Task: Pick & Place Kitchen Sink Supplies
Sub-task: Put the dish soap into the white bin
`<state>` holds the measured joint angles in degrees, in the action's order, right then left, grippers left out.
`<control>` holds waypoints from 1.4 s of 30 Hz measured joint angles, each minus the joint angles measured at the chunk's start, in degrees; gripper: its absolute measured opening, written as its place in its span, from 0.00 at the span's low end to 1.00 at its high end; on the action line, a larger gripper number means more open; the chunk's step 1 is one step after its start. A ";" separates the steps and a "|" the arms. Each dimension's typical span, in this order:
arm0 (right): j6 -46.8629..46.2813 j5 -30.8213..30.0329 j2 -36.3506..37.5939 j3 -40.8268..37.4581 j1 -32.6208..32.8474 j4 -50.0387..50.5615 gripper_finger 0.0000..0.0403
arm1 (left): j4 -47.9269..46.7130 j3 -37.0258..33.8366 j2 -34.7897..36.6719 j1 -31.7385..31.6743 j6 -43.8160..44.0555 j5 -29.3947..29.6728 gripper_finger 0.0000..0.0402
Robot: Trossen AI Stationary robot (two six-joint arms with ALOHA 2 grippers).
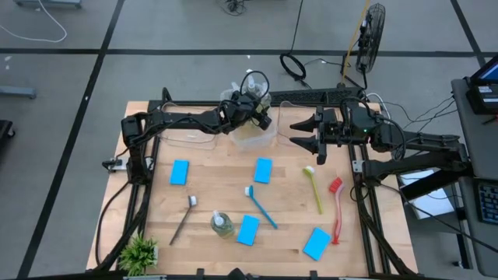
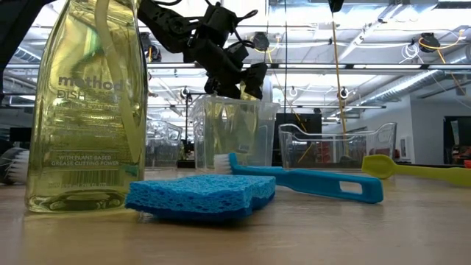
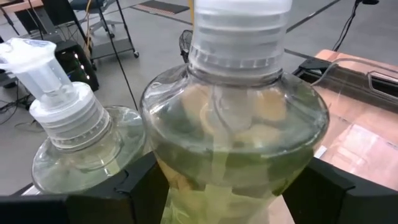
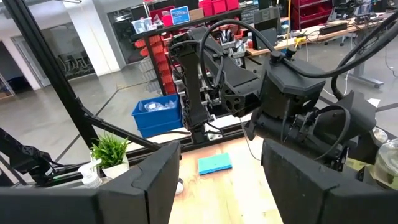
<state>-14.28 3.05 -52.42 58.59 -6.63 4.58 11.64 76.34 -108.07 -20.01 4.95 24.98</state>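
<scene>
My left gripper is over a clear bin at the table's far middle, shut on a yellow-green soap bottle with a white pump. A second bottle stands close beside it. A third bottle stands on the table near the front. Several light-blue sponges lie flat, among them two in mid-table. The dark grey, blue, yellow and red brushes lie flat. My right gripper is open and empty, right of the bin. My left gripper holds the soap bottle by its round body just under the shoulder, pinched between the two fingers, one on each side. The bottle stands upright with its pump up. Its base is hidden, so whether it rests in the bin does not show.
A second clear bin stands at the back, right of the first in the low view. A small green potted plant stands at the front left corner. Black frame rails run along the table's left and right sides.
</scene>
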 joint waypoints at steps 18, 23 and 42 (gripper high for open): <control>0.00 0.00 0.00 0.00 0.00 0.00 0.53 | -1.26 0.02 0.00 0.00 0.04 0.04 0.67; 0.00 0.00 0.00 0.00 0.00 -0.02 0.53 | -1.42 0.04 0.00 0.00 0.07 -0.54 0.67; 0.00 0.02 0.00 0.00 0.00 -0.02 0.53 | -1.64 0.04 0.00 0.00 -0.51 -0.66 0.67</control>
<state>-14.28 3.07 -52.42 58.59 -6.63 4.56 10.00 76.38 -108.07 -20.01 4.44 24.32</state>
